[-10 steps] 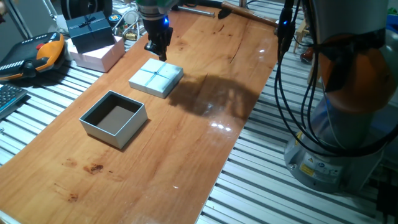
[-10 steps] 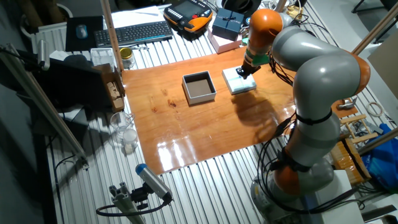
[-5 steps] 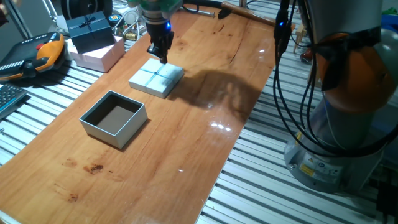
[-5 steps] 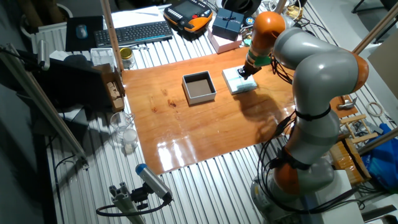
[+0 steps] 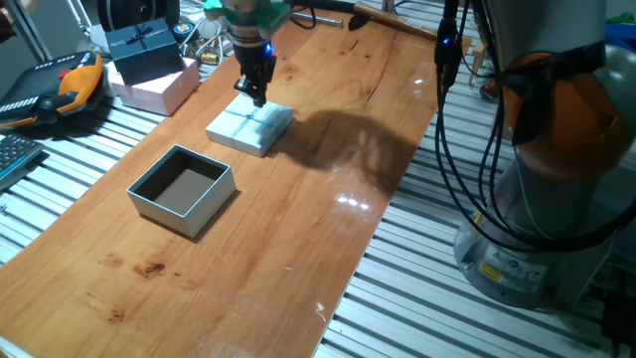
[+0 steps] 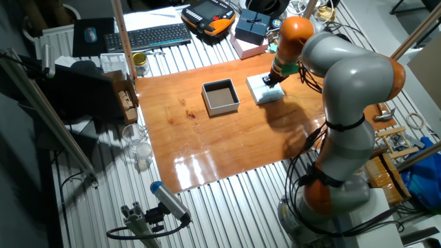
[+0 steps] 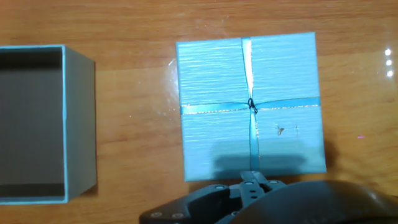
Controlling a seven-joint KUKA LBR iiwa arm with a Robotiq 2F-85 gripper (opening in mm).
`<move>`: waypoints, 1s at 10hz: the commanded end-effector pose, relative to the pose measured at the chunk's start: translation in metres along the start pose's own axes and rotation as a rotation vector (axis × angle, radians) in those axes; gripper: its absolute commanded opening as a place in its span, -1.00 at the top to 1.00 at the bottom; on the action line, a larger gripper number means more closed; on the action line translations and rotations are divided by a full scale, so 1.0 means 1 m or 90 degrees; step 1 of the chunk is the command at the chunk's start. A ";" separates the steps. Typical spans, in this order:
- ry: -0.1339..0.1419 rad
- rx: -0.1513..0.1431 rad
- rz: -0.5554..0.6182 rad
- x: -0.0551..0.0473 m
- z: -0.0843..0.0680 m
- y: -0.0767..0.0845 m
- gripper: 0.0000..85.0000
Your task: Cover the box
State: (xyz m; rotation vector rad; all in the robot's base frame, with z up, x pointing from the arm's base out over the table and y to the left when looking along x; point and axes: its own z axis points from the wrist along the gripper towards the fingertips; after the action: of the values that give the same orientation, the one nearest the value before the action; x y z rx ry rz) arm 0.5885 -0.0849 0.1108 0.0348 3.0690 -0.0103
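The box (image 5: 181,191) stands open on the wooden table, with pale blue-grey walls and a dark brown inside. It shows in the other fixed view (image 6: 220,96) and at the left edge of the hand view (image 7: 37,124). Its pale blue lid (image 5: 250,127) with a thin crossed ribbon lies flat on the table beside it, and shows in the middle of the hand view (image 7: 252,106). My gripper (image 5: 255,94) hangs just over the far edge of the lid with its fingers together and nothing between them. It also shows in the other fixed view (image 6: 273,79) and, dark, at the bottom of the hand view (image 7: 252,182).
A dark navy ribboned box (image 5: 147,50) sits on a pink box (image 5: 159,88) at the table's far left corner. An orange-and-black pendant (image 5: 70,85) lies on the slatted bench nearby. A keyboard (image 6: 148,36) lies behind the table. Cables (image 5: 467,149) hang by the robot base.
My gripper has come down slightly and shifted over the lid's far edge. The lid and the box have not moved.
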 end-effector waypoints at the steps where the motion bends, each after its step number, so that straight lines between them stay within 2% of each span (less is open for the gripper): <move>1: 0.002 -0.001 -0.001 -0.002 0.003 0.000 0.60; 2: 0.005 -0.004 0.000 -0.005 0.008 -0.001 0.60; 3: 0.005 -0.008 0.001 -0.007 0.013 -0.003 1.00; 4: 0.001 -0.011 -0.002 -0.009 0.017 -0.005 0.60; 5: -0.002 -0.011 -0.003 -0.009 0.019 -0.005 0.60; 7: -0.014 0.001 -0.016 -0.010 0.021 -0.006 0.60; 8: -0.024 0.001 -0.019 -0.010 0.022 -0.006 0.20; 9: -0.039 -0.001 -0.027 -0.011 0.023 -0.006 0.20; 10: -0.045 -0.005 -0.023 -0.011 0.024 -0.006 0.20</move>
State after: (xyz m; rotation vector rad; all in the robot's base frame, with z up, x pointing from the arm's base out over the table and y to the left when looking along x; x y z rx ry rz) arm 0.6016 -0.0911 0.0880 -0.0187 2.9990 -0.0007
